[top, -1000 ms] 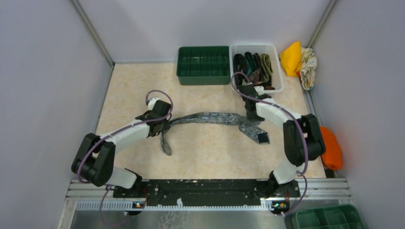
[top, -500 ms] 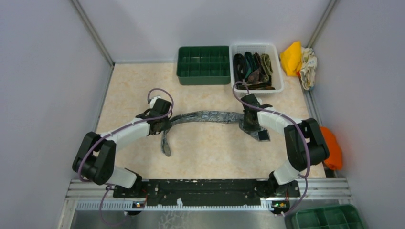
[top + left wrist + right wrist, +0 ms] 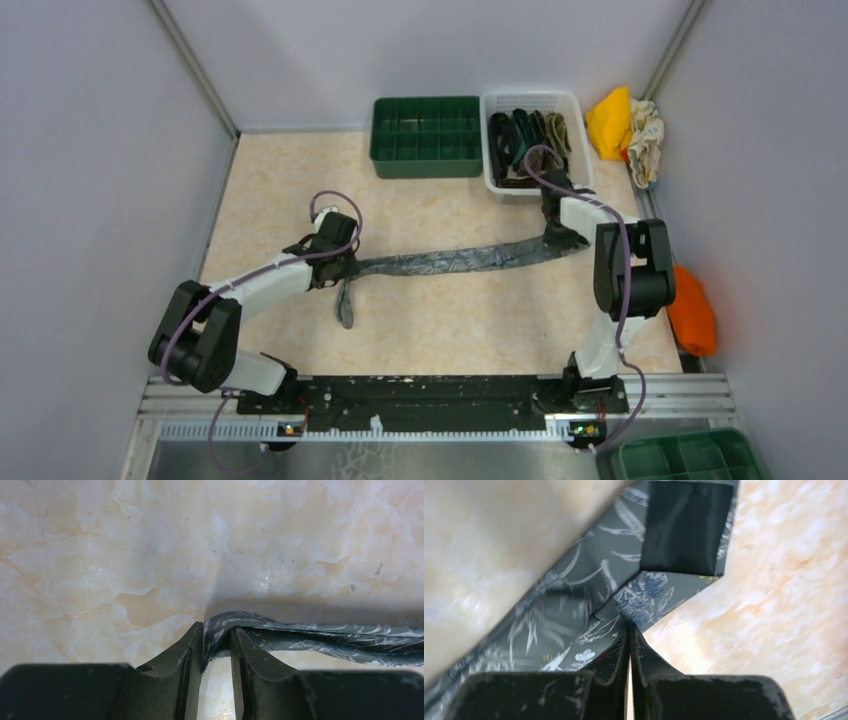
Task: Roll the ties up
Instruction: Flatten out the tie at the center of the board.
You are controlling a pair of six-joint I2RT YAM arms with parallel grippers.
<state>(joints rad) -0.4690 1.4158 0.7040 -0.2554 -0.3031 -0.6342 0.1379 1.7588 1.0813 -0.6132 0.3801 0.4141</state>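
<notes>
The grey patterned tie [image 3: 450,262] is lying stretched across the desk [image 3: 450,330], in front of the white basket [image 3: 583,120] that is holding other ties [image 3: 515,135]. Well left of the basket, the left gripper [image 3: 216,635] is pinching the tie's narrow part, with the short tail trailing off. Just in front of the basket, the right gripper [image 3: 629,630] is clamping what seems, through blur, to be the wide end, jaws nearly touching.

The stretched tie [image 3: 455,262] lies on the table [image 3: 420,330] in front of the basket [image 3: 530,96], running away to its left. The divided tray [image 3: 425,168] sits just left of the basket, touching it. More ties [image 3: 525,140] lie inside the basket, and cloths [image 3: 622,125] lie just right of it.
</notes>
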